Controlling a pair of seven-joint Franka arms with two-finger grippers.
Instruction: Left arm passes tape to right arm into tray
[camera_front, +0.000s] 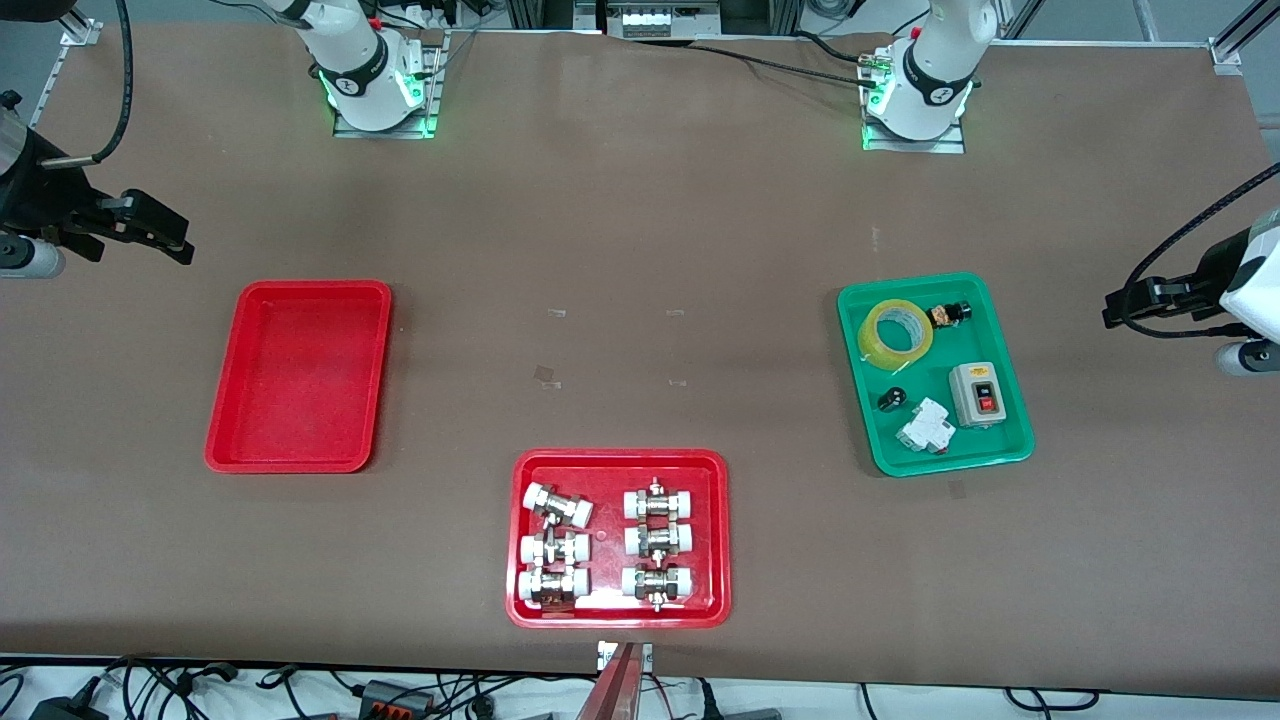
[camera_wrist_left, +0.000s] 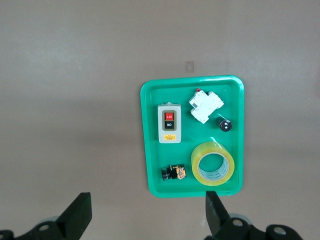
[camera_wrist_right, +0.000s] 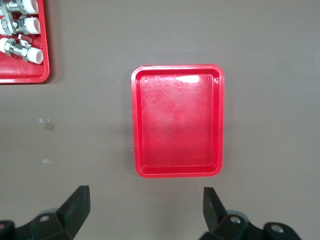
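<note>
Lying in green tray (camera_front: 1010, 455), tape (camera_front: 897, 335) well apart from left end effector (camera_front: 1135, 305), fingers spread, empty

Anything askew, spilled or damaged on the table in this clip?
Nothing stands out. The tape lies flat in the green tray with the small parts, the red tray sits bare, and the fittings stay inside their own tray. Both end effectors, left and right, are open.
</note>
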